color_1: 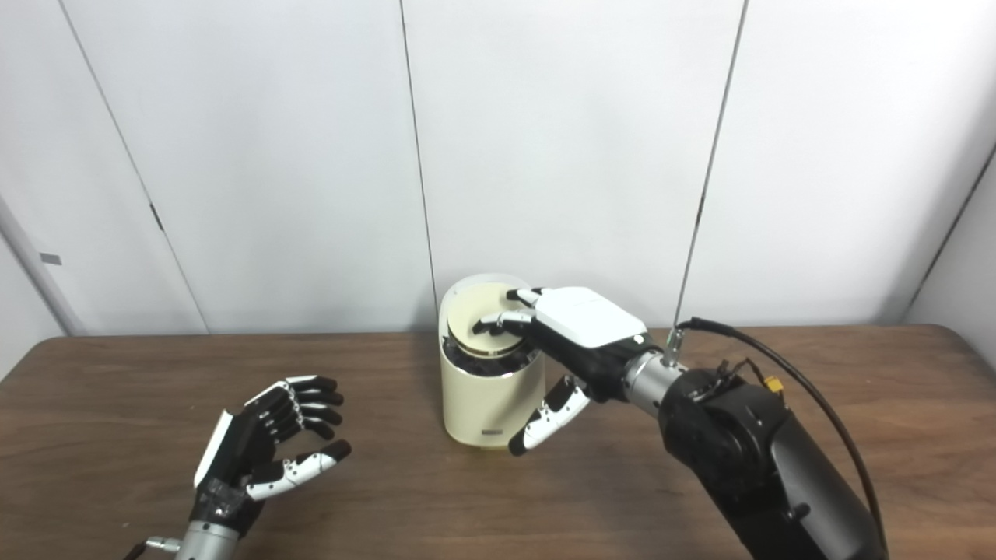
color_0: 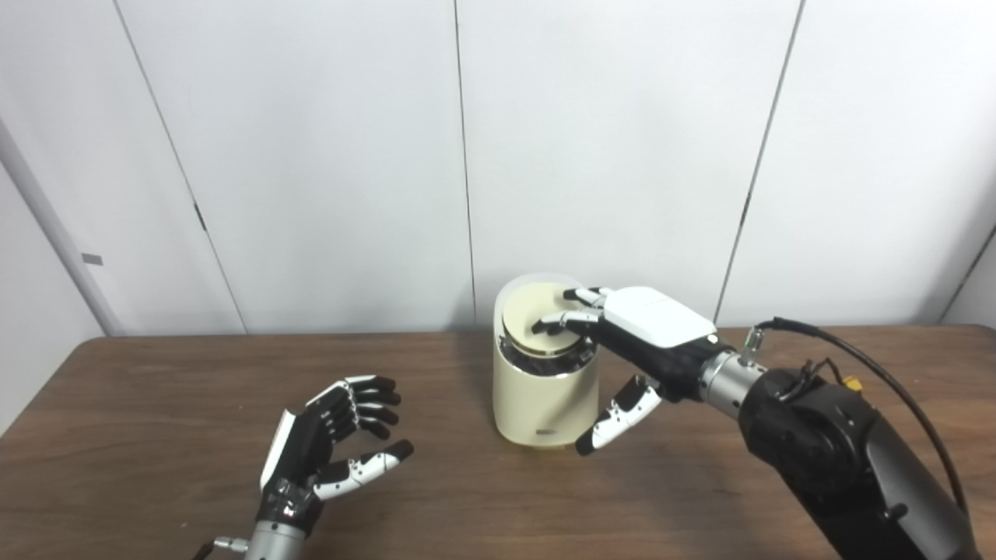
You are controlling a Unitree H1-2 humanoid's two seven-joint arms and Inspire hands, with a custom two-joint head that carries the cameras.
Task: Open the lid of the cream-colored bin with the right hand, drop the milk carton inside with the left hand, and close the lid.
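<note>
Two hands: both are over the desk [color_0: 194, 373], one at the bin, one apart from it.
Bin place: the cream-colored bin [color_0: 545, 397] stands upright near the desk's back edge, about midway between its left and right edges.
Lid: the lid [color_0: 537, 315] is a cream disc tilted in the bin's mouth, its far side up against the pale raised rim behind it, with a dark and shiny band showing under its near edge.
Right hand: the right hand [color_0: 650, 327] reaches in from the right and lies over the right side of the bin's top.
Right fingers: the fingertips [color_0: 556, 323] rest on the lid's upper face; the thumb [color_0: 615, 420] hangs down beside the bin's right wall, close to it; I cannot tell whether it touches.
Right hand state: spread and pressing on the lid, not wrapped round anything.
Left hand: the left hand [color_0: 327, 443] hovers near the desk's front edge, left of the bin and well apart from it.
Left hand state: loosely curled, fingers apart, palm turned toward the bin, holding nothing.
Milk carton: not visible in either view.
</note>
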